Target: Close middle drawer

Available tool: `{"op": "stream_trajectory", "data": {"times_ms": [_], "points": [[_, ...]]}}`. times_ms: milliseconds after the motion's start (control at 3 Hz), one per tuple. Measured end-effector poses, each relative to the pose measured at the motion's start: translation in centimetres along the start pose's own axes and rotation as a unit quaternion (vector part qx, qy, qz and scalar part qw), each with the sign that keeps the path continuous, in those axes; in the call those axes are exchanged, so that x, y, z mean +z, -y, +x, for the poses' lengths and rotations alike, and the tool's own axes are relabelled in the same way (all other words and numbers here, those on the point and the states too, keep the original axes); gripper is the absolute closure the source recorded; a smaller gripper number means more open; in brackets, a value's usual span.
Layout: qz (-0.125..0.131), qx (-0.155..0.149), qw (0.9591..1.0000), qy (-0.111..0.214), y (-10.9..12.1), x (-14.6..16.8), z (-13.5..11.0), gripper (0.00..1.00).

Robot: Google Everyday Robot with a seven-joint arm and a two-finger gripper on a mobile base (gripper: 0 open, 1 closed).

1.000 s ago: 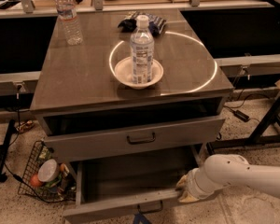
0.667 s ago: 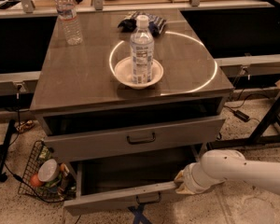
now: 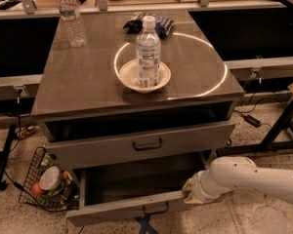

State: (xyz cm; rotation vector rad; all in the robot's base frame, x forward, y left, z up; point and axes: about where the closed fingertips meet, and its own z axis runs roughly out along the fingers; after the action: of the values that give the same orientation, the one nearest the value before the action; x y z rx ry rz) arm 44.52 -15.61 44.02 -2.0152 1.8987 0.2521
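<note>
The middle drawer (image 3: pixel 122 206) is the low-fronted grey tray with a small black bar handle (image 3: pixel 154 209). It stands pulled far out at the bottom of the grey cabinet (image 3: pixel 88 82). My gripper (image 3: pixel 189 191), on the end of the white arm (image 3: pixel 244 177), is against the right end of that drawer's front panel. The taller-fronted drawer (image 3: pixel 146 143) above it stands slightly out, with a dark gap over it.
On the cabinet top stand a water bottle in a white bowl (image 3: pixel 147 57), a second bottle (image 3: pixel 71 21) at the back left and a dark blue bag. A wire basket (image 3: pixel 46 182) of items sits on the floor left of the drawer. Black stand legs (image 3: pixel 281 126) are at the right.
My gripper and arm have moved left and inward against the drawer's right front corner. The drawer front has slid in a little at that end.
</note>
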Motion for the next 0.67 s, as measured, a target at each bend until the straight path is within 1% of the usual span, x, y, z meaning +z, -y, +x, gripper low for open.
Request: {"op": "stream_trajectory", "data": {"times_ms": [333, 667], "points": [[-0.002, 0.001, 1.0000, 0.003, -0.43, 0.08, -0.17, 0.53], [-0.002, 0.001, 1.0000, 0.003, -0.42, 0.07, -0.16, 0.30]]}}
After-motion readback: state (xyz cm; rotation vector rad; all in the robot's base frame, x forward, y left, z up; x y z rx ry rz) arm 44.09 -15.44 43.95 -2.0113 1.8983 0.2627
